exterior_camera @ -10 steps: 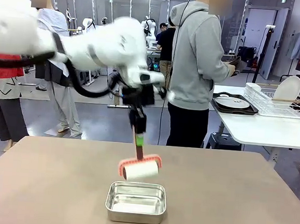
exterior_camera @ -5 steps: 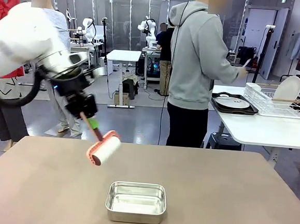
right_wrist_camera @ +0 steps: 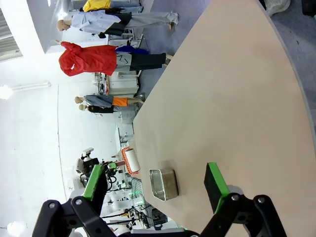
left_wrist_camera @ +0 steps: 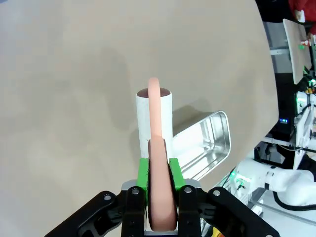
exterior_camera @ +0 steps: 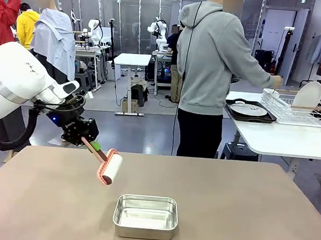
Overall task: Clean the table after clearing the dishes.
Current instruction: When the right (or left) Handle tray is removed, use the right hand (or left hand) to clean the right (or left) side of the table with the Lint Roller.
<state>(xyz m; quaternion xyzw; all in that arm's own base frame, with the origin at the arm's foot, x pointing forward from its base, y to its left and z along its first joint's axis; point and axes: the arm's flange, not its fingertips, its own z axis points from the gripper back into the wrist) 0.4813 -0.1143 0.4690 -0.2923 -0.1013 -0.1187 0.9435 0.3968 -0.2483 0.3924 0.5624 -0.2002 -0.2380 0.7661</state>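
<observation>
Here, smooth matte taupe table (exterior_camera: 243,204), left hand (left_wrist_camera: 160,170) clenched on lint roller (exterior_camera: 111,168), right hand (right_wrist_camera: 156,166) released.

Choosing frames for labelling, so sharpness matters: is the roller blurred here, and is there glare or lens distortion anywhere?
Front view: the lint roller looks crisp, no smear; the steel pan has bright reflections. Left wrist view: the left tool and roller are sharp, a soft shadow falls on the table. Right wrist view: scene rolled sideways, table edge bowed by the wide lens.
</observation>
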